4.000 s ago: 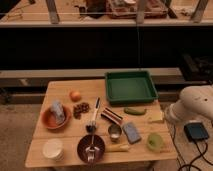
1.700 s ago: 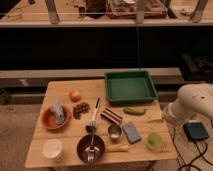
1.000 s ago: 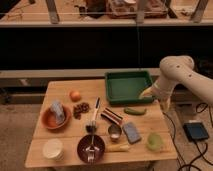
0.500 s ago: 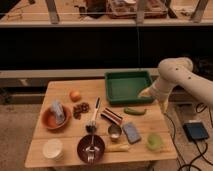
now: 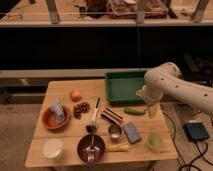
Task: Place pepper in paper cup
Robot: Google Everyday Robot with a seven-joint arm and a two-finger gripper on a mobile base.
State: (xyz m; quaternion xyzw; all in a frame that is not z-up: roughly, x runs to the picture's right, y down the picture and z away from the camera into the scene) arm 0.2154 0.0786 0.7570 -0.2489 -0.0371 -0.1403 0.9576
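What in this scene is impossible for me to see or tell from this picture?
All in the camera view:
- The end effector hangs just right of the pepper; its upper part is covered by the white arm.
- The green tray has its right corner hidden behind that arm.
- The arm's base is cut off by the right edge.
- The greyish item in the orange bowl is too small to identify.

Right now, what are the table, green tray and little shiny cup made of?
Table: likely wood, tan, matte. Green tray: probably plastic, smooth even colour. Little cup: looks metal, shiny grey. The tool hangs close beside the pepper, near the tray.
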